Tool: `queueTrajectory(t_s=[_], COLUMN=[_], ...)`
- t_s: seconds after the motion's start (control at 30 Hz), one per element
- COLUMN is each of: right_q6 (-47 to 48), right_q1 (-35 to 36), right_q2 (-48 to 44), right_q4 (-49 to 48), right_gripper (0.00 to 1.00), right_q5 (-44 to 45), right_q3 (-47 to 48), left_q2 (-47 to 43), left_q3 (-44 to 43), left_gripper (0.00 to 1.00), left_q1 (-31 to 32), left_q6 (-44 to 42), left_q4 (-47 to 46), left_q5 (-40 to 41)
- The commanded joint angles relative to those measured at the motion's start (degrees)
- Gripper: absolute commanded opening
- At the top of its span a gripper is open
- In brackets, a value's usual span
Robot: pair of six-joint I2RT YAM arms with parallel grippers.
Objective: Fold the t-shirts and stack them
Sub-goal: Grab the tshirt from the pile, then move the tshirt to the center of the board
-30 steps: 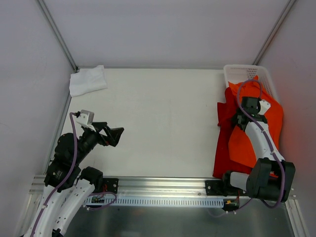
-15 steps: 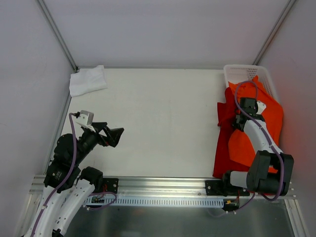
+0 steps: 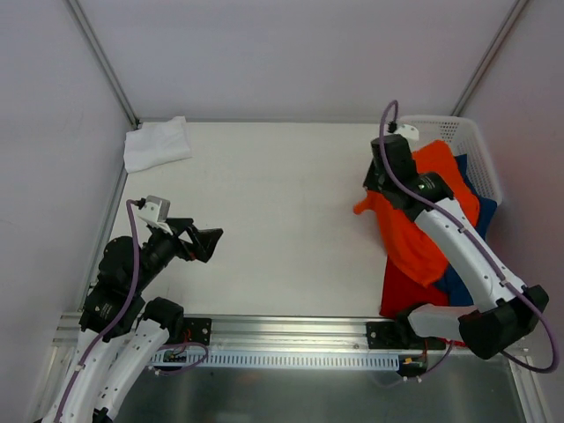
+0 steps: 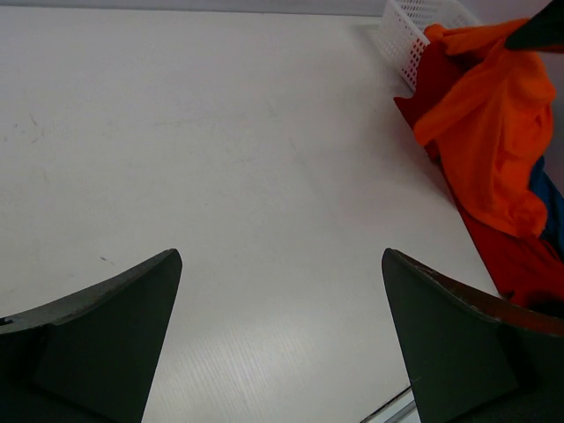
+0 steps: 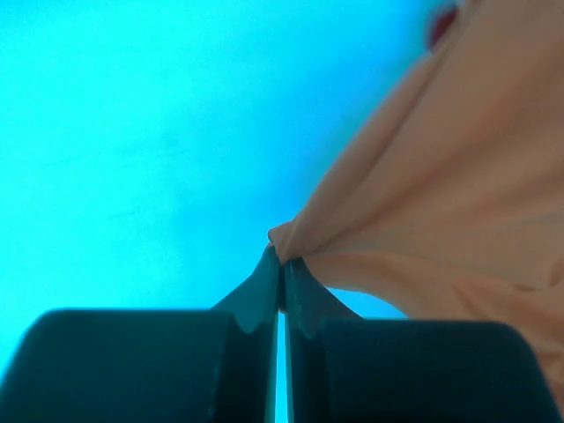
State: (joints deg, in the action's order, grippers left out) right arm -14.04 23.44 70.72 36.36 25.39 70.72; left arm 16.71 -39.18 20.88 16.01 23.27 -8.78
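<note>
My right gripper (image 3: 372,196) is shut on a pinch of the bright orange t-shirt (image 3: 412,236) and holds it up over the table's right side. In the right wrist view the fingertips (image 5: 282,256) clamp a bunched fold of that cloth (image 5: 441,176). Its lower part still drapes over the pile, where a red t-shirt (image 3: 404,293) and a dark blue t-shirt (image 3: 459,270) lie. A folded white t-shirt (image 3: 156,144) rests at the far left corner. My left gripper (image 3: 211,242) hangs open over the near left of the table, nothing between its fingers (image 4: 280,256).
A white perforated basket (image 3: 469,139) stands at the far right corner, partly covered by cloth. The left wrist view shows the basket (image 4: 405,26) and the orange t-shirt (image 4: 493,132) beyond bare tabletop (image 4: 220,132). Grey walls close in three sides.
The right gripper shut on the orange shirt and rose toward the far left with it. The dark blue shirt under it came into view. The left arm stayed still.
</note>
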Motion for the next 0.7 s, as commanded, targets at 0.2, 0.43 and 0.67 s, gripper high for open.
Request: queueTrajectory(t_s=[0.2, 0.43, 0.67], right_q6=[-4.2, -8.0, -7.1], right_q1=[24.8, 29.6, 34.7], right_q2=[27.1, 49.4, 58.1], right_q4=[1.6, -4.5, -3.0], right_gripper=[0.01, 0.01, 0.00], right_q5=[-8.8, -18.6, -22.7], right_q3=[23.6, 31.6, 47.9], left_q2=[-0.4, 0.3, -0.9], left_q3=[-0.4, -0.2, -0.5], left_gripper=[0.99, 0.99, 0.99], left_q1=[-0.7, -0.7, -0.7], left_q6=[-0.7, -0.7, -1.1], left_q4=[-1.3, -1.4, -1.4], left_q5=[1.3, 1.7, 2.3])
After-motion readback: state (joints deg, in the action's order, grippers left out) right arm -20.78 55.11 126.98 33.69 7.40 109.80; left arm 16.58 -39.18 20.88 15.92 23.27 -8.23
